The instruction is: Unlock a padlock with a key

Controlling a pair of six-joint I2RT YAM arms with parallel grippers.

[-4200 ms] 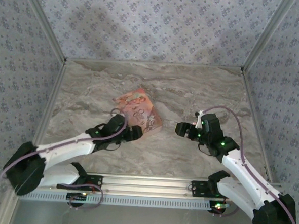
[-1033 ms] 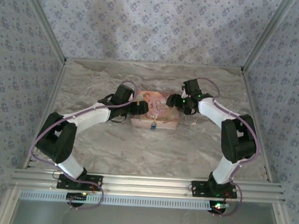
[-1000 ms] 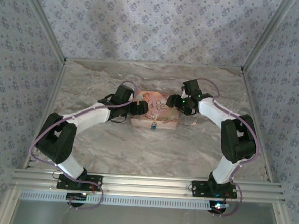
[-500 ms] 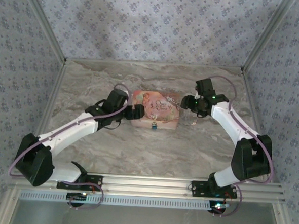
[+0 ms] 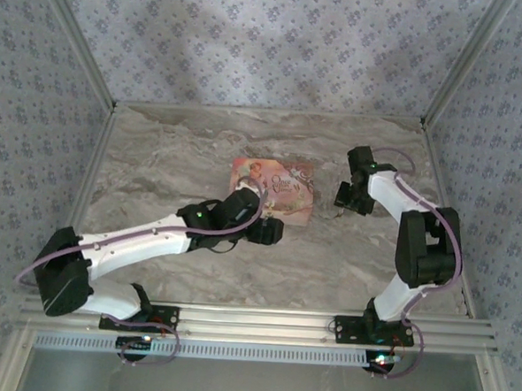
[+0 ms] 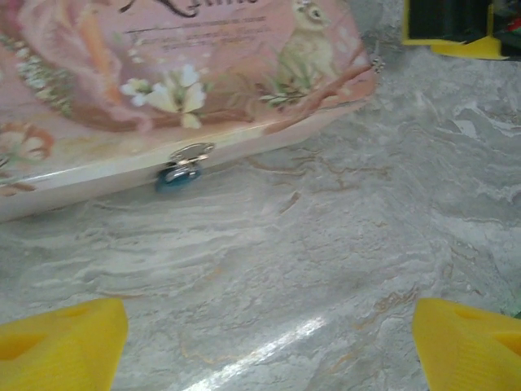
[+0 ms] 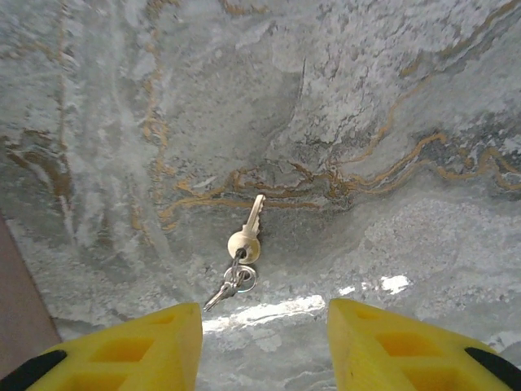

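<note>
A small blue padlock hangs from the metal latch on the front of a pink illustrated box, also seen as the box in the left wrist view. My left gripper sits on the near side of the box's front, open wide, with bare table between its yellow fingers. A brass key on a ring with a smaller key lies flat on the table right of the box. My right gripper hovers open just short of it, holding nothing.
The marble table is walled on three sides by patterned panels. In the left wrist view my right gripper shows beyond the box's right corner. The box's edge lies left of the keys.
My left gripper has swung from the box's left side round to its front. My right gripper has pulled back from the box's right edge to above the keys.
</note>
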